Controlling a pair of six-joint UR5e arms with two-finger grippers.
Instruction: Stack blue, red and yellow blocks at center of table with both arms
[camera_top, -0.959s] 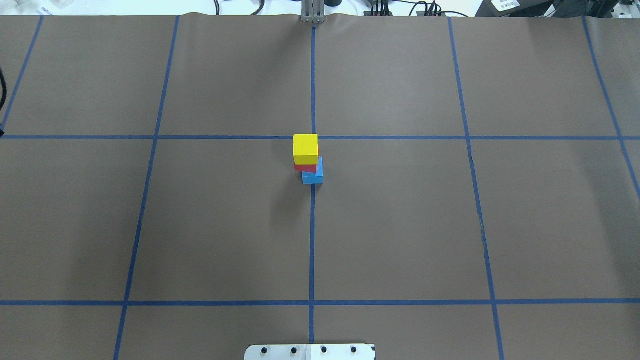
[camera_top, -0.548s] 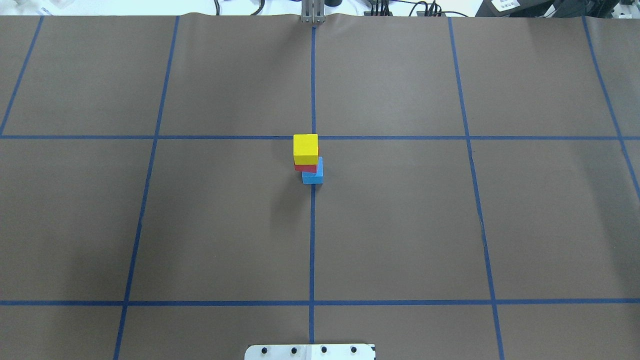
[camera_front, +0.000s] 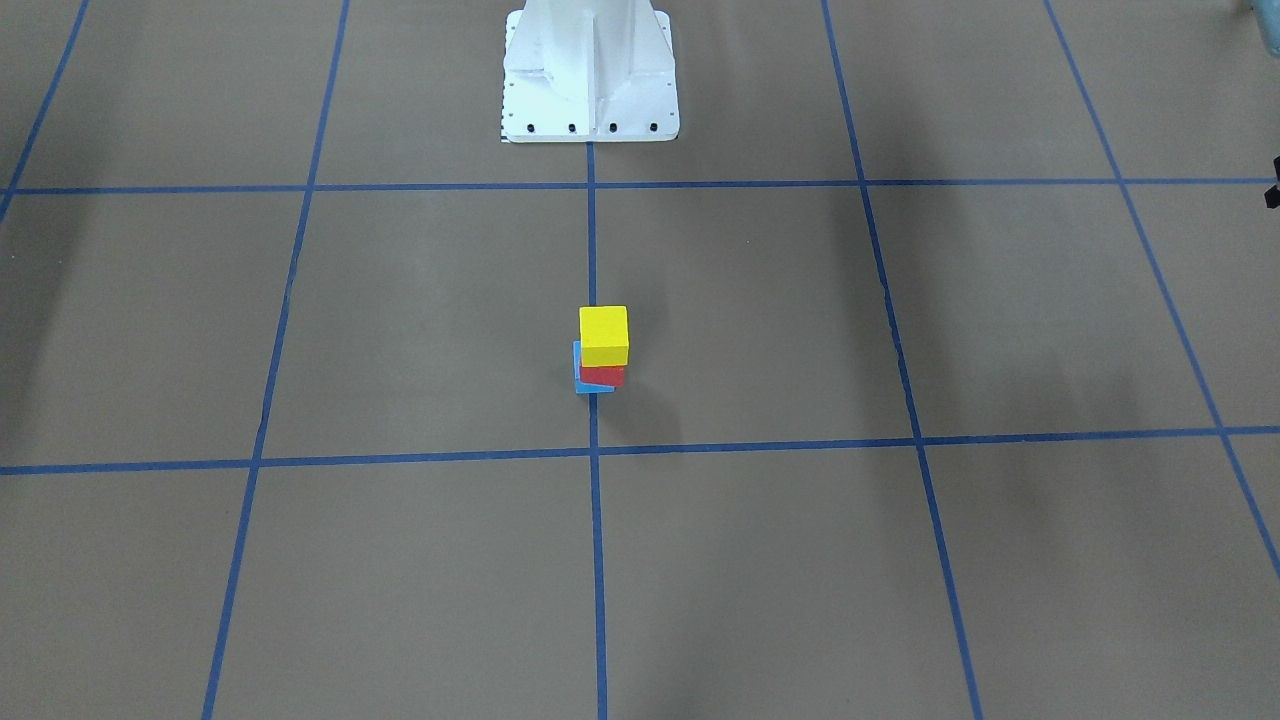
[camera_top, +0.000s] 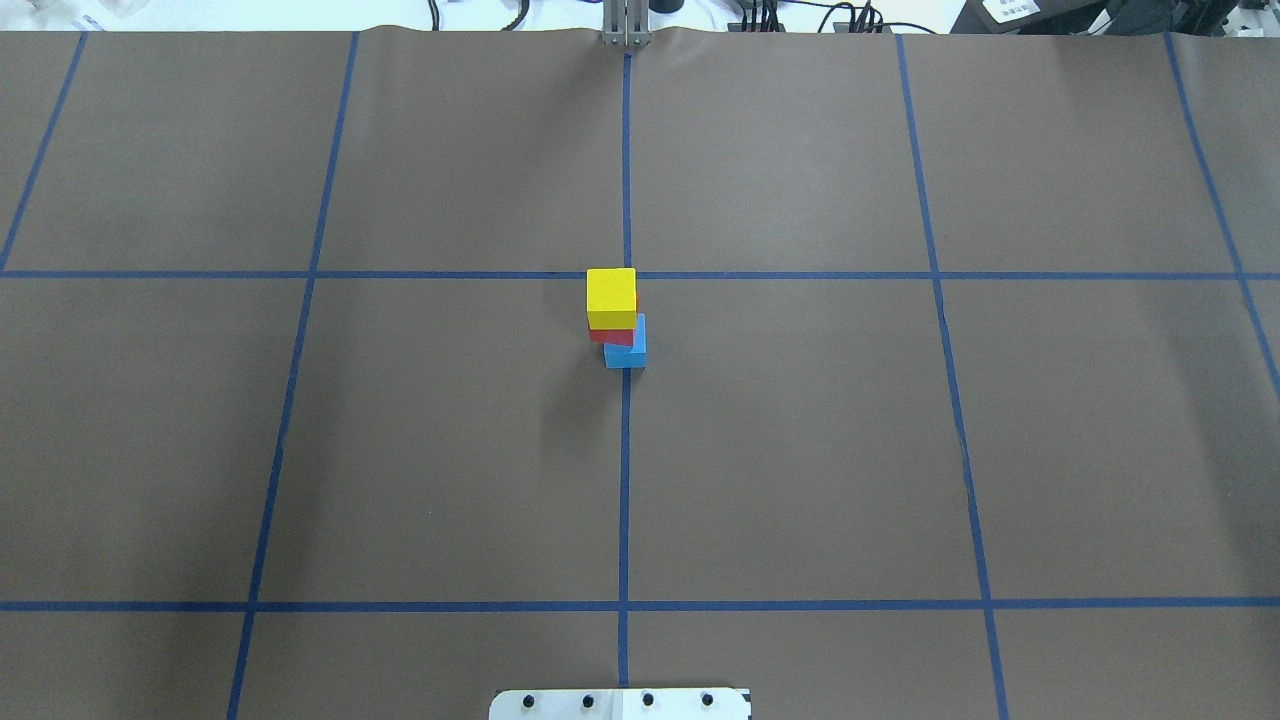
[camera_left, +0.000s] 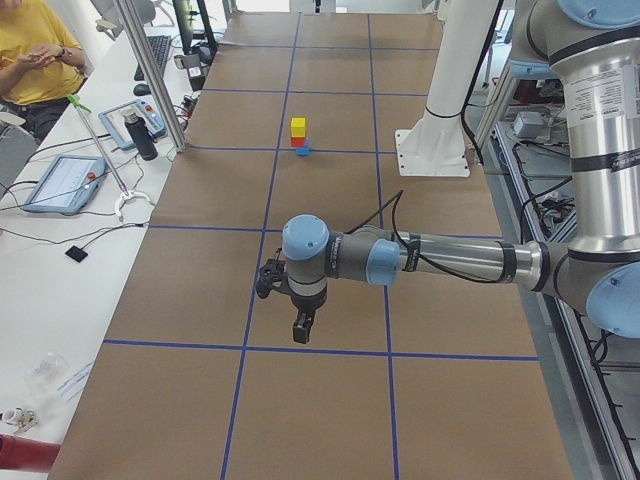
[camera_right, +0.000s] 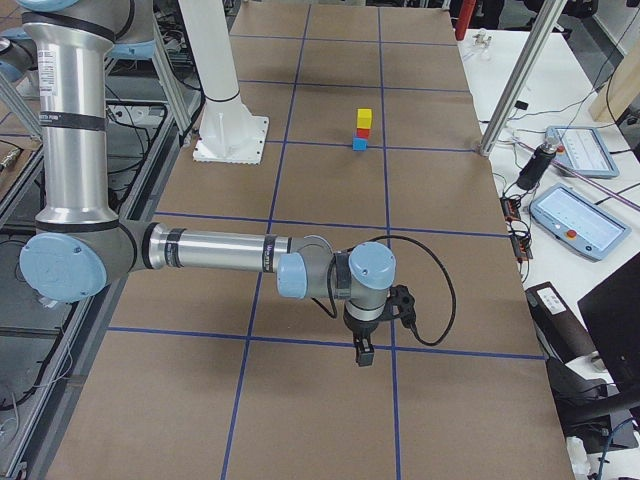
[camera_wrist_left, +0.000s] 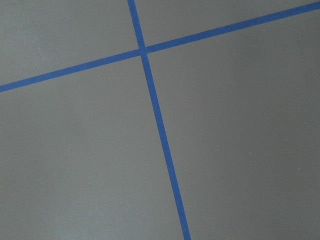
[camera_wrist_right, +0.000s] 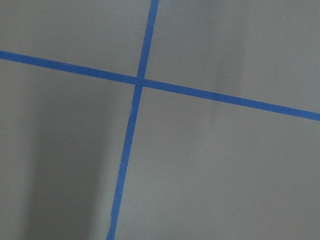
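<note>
A stack stands near the table's centre: the yellow block (camera_top: 611, 297) on top, the red block (camera_top: 611, 336) under it, the blue block (camera_top: 630, 355) at the bottom, shifted a little sideways. It also shows in the front view (camera_front: 604, 335). Nothing touches it. My left gripper (camera_left: 300, 330) shows only in the exterior left view, far from the stack over bare table. My right gripper (camera_right: 362, 355) shows only in the exterior right view, likewise far off. I cannot tell whether either is open or shut. Both wrist views show only brown paper and blue tape.
The robot's white base (camera_front: 590, 70) stands at the table's near edge. Blue tape lines (camera_top: 624, 480) divide the brown table. A side bench with tablets (camera_left: 60, 182) and a seated person in yellow (camera_left: 35, 50) lies beyond the table's far edge.
A dark part at the overhead view's left edge has gone out of view. The stack has not moved.
</note>
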